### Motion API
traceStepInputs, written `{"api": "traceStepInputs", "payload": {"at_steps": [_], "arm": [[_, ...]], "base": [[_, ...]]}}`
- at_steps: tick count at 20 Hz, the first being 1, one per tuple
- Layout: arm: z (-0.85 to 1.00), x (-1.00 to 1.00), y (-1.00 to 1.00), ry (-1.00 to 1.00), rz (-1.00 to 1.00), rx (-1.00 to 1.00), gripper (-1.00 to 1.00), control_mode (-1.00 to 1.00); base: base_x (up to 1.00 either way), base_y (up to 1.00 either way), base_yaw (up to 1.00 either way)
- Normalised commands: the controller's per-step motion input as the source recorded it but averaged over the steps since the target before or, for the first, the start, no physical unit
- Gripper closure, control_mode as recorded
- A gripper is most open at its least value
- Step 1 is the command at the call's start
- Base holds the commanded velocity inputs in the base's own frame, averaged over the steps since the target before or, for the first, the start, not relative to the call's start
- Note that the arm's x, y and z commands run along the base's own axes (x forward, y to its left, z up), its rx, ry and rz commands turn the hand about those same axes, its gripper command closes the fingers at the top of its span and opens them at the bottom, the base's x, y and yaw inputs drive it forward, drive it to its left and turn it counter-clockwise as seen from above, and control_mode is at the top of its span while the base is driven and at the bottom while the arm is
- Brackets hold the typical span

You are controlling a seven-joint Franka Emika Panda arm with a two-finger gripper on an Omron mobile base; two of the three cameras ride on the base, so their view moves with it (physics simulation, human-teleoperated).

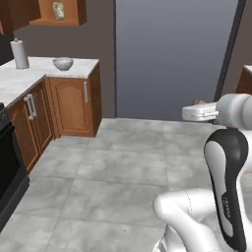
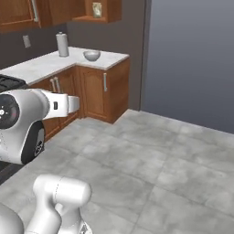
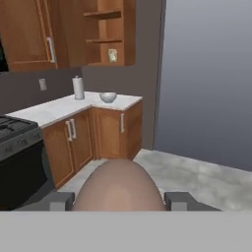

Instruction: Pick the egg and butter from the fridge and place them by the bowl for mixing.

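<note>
The egg (image 3: pixel 118 187), a dull brown rounded ball, sits between my two dark fingertips (image 3: pixel 58 201) in the hand view, and my gripper (image 3: pixel 118 202) is shut on it. From the base views the gripper (image 1: pixel 196 111) (image 2: pixel 75 104) hangs in mid-air over the floor, well short of the counter. The bowl (image 1: pixel 63 63) (image 2: pixel 92 55) (image 3: pixel 108 97), small and pale grey-white, stands on the corner of the light counter (image 1: pixel 29 74) ahead and to the left. A tall, plain grey surface (image 1: pixel 172 59) (image 2: pixel 192 59) (image 3: pixel 206 83) rises to the right of the counter. The butter is out of view.
A grey-white paper roll (image 1: pixel 19 54) (image 2: pixel 62 44) (image 3: pixel 78 87) stands left of the bowl. Wooden base cabinets (image 1: pixel 74 106) lie under the counter, and a black stove (image 3: pixel 19 147) is at the left. Grey tiled floor (image 1: pixel 123 167) lies open between me and the cabinets.
</note>
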Motion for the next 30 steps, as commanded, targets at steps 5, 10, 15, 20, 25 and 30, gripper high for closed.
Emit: {"api": "traceStepInputs", "payload": {"at_steps": [5,10,15,20,25,30], "arm": [[0.00,0.00,0.00,0.00,0.00,0.00,1.00,1.00],[0.00,0.00,0.00,0.00,0.00,0.00,1.00,1.00],[0.00,0.00,0.00,0.00,0.00,0.00,1.00,1.00],[0.00,0.00,0.00,0.00,0.00,0.00,1.00,1.00],[0.00,0.00,0.00,0.00,0.00,0.00,1.00,1.00],[0.00,0.00,0.00,0.00,0.00,0.00,1.00,1.00]], "base": [[1.00,0.25,0.01],[1.00,0.15,0.27],[1.00,-0.02,0.59],[1.00,-0.44,0.55],[1.00,-0.48,0.21],[1.00,-0.61,0.13]]}}
